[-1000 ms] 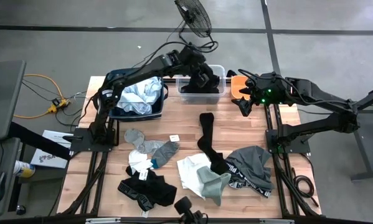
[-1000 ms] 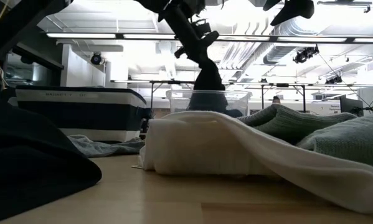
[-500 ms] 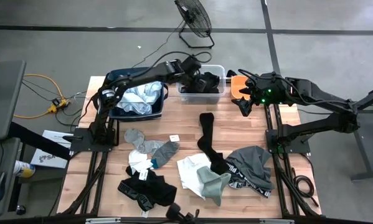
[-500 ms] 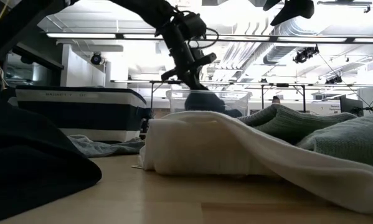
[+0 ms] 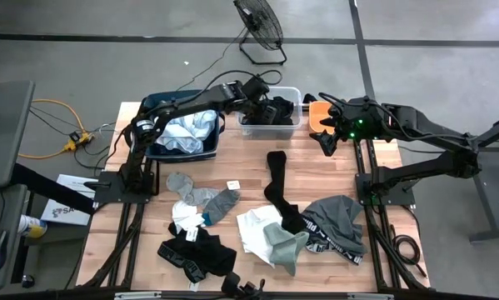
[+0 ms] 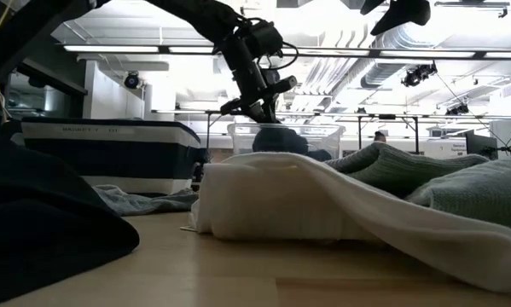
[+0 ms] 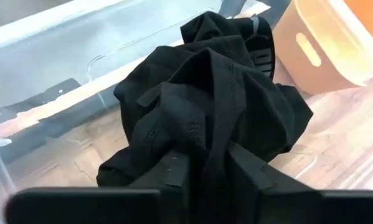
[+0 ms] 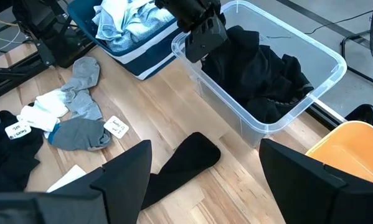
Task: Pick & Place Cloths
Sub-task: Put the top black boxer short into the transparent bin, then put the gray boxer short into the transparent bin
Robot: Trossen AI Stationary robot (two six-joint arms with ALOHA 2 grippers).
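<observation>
Left end effector: reaches over the clear tub at the far side of the counter; its dark fingers lie against a bunched black garment in the tub, but I cannot tell whether they are pinching it or parted.
Right end effector: hangs in the air by the orange tub, fingers spread wide, nothing between them.
Clear tub: holds the black garment, piled toward one end.
Navy bin: beside the clear tub, filled with pale blue and white cloths.
On the counter: a long black sock in the middle, grey socks near it, a white cloth, a grey garment and a black piece along the near edge.
</observation>
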